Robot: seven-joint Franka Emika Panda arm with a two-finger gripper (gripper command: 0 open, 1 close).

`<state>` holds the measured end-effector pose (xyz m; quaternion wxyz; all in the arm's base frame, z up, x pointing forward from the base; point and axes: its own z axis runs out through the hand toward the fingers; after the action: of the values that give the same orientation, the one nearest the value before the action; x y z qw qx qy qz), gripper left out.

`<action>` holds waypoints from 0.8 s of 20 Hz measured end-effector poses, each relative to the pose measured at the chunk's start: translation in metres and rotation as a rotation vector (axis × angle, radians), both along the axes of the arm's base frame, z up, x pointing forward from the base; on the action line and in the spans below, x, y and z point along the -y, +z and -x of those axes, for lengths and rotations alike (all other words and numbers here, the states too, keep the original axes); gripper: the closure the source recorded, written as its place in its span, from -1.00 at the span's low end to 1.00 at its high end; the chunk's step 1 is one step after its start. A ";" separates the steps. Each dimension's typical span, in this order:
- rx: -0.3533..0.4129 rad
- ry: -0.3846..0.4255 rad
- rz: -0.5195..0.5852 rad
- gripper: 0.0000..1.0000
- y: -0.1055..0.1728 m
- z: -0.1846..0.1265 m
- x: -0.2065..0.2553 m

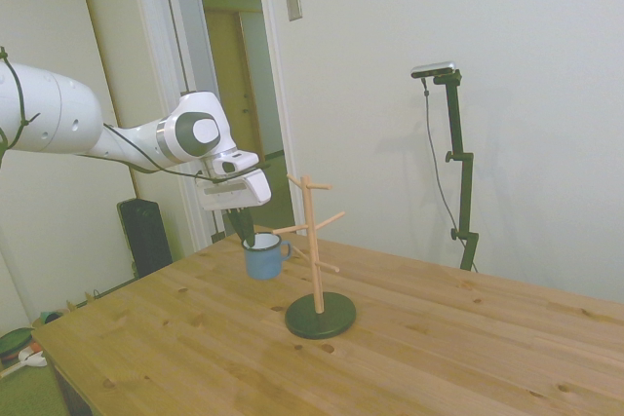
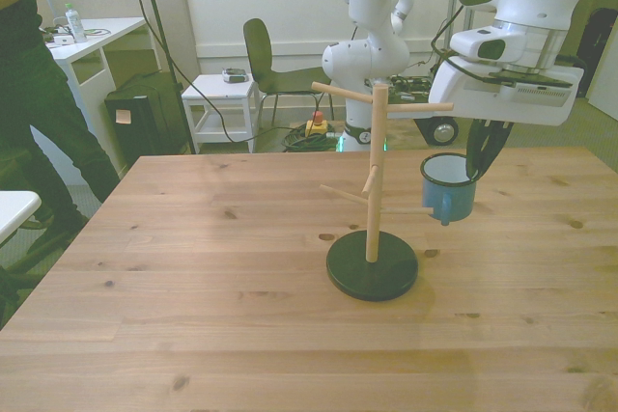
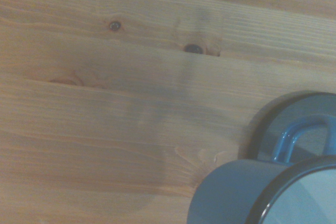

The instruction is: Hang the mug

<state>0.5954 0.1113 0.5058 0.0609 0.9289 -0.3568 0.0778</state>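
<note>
Holding the mug (image 2: 448, 190) clear of the surface (image 2: 193, 267), beside the peg stand (image 2: 373, 229).
I see my pincer (image 2: 480, 167) pinching its rim from above; the mug hangs upright on the front view's right, handle toward the camera.

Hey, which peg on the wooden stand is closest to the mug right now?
In the front view, the low peg pointing toward the front view's right, ending just beside the mug in the gripper. The other pegs point away or sit higher.
</note>
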 end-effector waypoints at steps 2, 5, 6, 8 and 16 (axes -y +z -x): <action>0.002 -0.002 0.000 1.00 0.003 -0.001 0.003; 0.004 -0.009 0.000 1.00 0.004 -0.003 0.008; 0.003 -0.011 0.000 1.00 0.003 -0.003 0.010; 0.000 -0.014 0.002 1.00 0.002 -0.004 0.014; -0.022 -0.031 0.006 1.00 -0.012 -0.003 0.025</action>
<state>0.5988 0.0867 0.4942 0.0686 0.9239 -0.3702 0.0678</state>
